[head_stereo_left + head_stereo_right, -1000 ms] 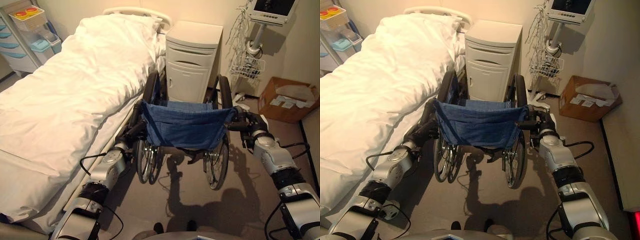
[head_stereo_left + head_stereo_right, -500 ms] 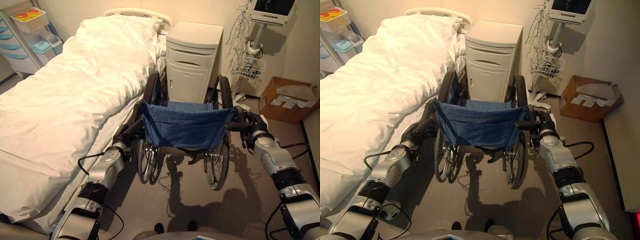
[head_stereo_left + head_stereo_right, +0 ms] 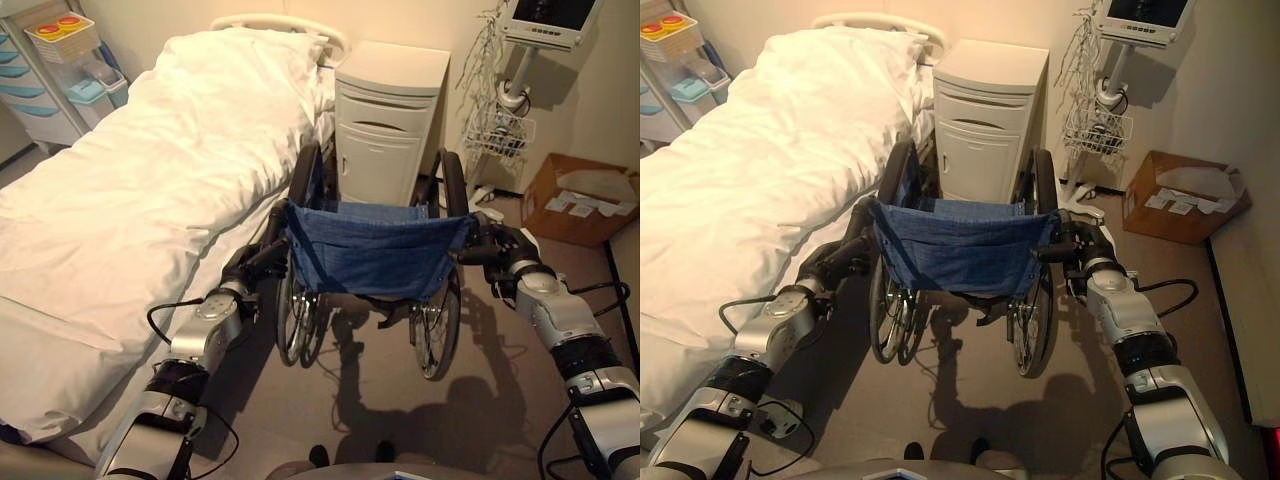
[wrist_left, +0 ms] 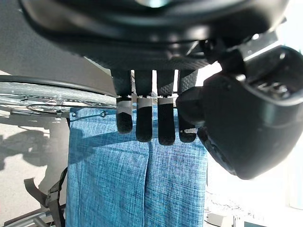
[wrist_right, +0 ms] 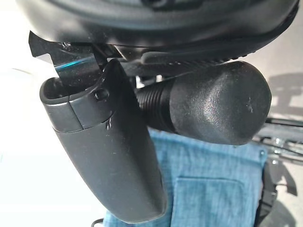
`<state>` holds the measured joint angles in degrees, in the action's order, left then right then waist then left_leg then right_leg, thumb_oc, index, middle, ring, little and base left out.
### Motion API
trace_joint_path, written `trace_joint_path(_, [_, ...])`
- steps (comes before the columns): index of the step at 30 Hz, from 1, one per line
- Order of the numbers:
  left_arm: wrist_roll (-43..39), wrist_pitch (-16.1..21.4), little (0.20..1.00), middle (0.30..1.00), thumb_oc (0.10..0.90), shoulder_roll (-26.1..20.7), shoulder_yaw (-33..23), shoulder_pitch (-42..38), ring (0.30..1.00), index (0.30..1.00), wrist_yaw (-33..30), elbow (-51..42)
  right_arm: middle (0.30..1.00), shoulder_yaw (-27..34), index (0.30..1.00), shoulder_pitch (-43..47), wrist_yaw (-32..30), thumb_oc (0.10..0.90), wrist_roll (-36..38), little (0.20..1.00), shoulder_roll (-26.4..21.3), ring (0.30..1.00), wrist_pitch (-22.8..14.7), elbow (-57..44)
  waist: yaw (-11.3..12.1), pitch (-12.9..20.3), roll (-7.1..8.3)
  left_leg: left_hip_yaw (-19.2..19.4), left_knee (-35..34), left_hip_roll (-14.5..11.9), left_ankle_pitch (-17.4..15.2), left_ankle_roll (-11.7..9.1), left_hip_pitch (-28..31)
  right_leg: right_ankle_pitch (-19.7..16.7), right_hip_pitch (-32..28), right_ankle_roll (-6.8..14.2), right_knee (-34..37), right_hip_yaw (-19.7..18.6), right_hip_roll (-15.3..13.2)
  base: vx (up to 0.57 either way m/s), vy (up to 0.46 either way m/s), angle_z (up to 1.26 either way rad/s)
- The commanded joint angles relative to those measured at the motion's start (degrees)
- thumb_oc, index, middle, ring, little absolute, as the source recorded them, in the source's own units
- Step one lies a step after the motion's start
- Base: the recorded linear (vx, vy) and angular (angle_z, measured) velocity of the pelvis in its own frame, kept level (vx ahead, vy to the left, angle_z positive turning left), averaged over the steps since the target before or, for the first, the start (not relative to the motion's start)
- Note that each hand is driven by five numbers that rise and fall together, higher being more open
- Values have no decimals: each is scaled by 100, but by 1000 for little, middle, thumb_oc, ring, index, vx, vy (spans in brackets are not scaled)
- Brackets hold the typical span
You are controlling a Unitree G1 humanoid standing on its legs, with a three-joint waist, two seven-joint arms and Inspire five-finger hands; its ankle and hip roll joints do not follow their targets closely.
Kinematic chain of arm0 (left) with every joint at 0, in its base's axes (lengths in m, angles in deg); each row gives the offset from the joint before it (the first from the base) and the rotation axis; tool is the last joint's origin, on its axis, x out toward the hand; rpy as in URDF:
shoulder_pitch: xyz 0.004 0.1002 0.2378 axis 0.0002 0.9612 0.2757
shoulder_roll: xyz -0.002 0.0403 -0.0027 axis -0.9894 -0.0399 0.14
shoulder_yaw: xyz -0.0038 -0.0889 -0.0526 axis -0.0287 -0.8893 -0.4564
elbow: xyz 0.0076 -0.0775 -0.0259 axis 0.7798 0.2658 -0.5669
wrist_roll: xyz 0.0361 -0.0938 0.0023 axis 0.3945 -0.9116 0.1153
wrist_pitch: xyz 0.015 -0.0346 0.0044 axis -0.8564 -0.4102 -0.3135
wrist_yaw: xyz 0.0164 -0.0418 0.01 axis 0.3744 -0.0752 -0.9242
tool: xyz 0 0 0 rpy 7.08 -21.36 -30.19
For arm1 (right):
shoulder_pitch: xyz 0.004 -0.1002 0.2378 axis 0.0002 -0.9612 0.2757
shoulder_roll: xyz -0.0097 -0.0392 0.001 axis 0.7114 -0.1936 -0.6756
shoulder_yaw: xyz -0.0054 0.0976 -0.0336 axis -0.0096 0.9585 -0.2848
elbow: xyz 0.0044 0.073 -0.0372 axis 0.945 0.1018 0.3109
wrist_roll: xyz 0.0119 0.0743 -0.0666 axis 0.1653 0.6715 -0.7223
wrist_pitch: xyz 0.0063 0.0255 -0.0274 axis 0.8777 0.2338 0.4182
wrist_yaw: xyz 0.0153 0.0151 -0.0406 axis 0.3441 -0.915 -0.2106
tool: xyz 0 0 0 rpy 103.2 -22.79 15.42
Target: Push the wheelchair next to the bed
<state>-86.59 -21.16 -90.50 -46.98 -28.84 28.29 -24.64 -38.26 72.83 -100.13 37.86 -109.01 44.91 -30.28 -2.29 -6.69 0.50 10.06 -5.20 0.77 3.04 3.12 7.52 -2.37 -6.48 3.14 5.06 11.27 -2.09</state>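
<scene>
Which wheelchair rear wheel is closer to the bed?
The rear wheel on the robot's left, right beside the bed with its white duvet. The other rear wheel stands on the far side, toward the cardboard box.

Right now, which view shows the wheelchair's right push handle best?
The right wrist view: the handle shows up close, its rounded black end and ribbed neck beside the right hand. In both eye views it is a small dark stub behind the blue backrest, mostly covered by that hand.
</scene>
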Motion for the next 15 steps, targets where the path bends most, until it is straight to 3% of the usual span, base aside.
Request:
trace_joint_path(1, [101,411,900,900,800,-689,-286,-653,900,900,-158,272,900,180,900,349,-10,800,-699,900,-804,900,-263,-31,159,503,83,78,75,165,-350,-290,50,3,22,307,-233,71,-106,0,0,0])
trace_joint_path(8, [7,475,900,900,800,-753,-346,-594,900,900,-191,265,900,205,900,435,-142,800,-1481,900,-1286,900,-302,-129,111,485,97,95,72,155,-356,-285,70,24,34,310,-277,-3,-90,0,0,0])
trace_joint_path(15, [-39,604,900,900,800,-789,-483,-509,900,900,-204,229,900,583,900,252,-454,800,-1170,900,-1387,900,-414,-196,71,477,88,96,65,152,-368,-278,74,32,60,316,-299,-66,-71,0,0,0])
